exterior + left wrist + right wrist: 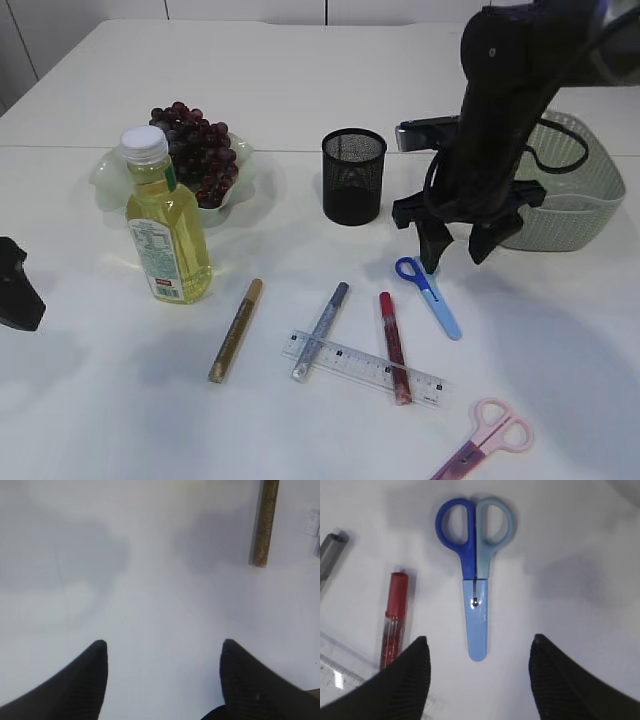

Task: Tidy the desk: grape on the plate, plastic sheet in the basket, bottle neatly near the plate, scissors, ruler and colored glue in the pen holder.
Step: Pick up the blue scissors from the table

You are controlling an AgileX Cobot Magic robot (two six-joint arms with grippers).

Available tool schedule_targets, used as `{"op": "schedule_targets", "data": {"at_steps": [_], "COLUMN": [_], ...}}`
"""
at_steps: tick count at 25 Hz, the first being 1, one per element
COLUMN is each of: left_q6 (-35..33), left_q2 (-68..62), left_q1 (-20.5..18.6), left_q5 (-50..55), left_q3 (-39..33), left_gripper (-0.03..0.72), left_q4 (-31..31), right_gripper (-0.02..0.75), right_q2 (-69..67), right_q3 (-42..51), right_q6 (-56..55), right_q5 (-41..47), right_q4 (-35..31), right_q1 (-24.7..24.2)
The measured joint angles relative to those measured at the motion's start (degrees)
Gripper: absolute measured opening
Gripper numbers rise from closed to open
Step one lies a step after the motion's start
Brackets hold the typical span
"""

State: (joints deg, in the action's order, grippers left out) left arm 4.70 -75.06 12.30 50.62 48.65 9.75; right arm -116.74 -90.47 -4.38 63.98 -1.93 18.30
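The right claw [461,252] hangs with its fingers spread, bare white bench [560,330] to its right. The blue plastic-handled scissors [430,292] lie just below it. Behind it stand the black mesh pen holder [353,175] and grey woven plastic basket [585,185]. Left, two glitter glue tubes [322,330] cross a clear ruler [362,367].

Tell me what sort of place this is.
Most likely a staged desk in a robot lab, not a lived-in office. A plain white table holds stationery: a mesh pen holder, a ruler and blue scissors, with a black robot arm hanging over them.
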Motion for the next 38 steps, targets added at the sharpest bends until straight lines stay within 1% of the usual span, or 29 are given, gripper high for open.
{"op": "schedule_targets", "data": {"at_steps": [5,11,18,38], "left_q6": [-0.09,-0.22,-0.22,-0.22], "left_q2": [0.0,0.0,0.0,0.0], "left_q1": [0.0,0.0,0.0,0.0], "left_q5": [0.0,0.0,0.1,0.1], "left_q3": [0.0,0.0,0.0,0.0], "left_gripper": [0.511,0.508,0.504,0.495], "left_q4": [-0.87,-1.14,-1.14,-1.14], "right_gripper": [0.48,0.47,0.458,0.457], "right_q2": [-2.52,-5.73,-8.95,-12.0], "right_q3": [-0.14,-0.97,-3.7,-3.97], "right_q6": [0.55,1.97,0.25,-0.19], "right_q5": [-2.25,-5.22,-5.57,-6.11], "right_q4": [0.09,0.89,1.93,1.93], "right_q1": [0.0,1.18,1.18,1.18]}}
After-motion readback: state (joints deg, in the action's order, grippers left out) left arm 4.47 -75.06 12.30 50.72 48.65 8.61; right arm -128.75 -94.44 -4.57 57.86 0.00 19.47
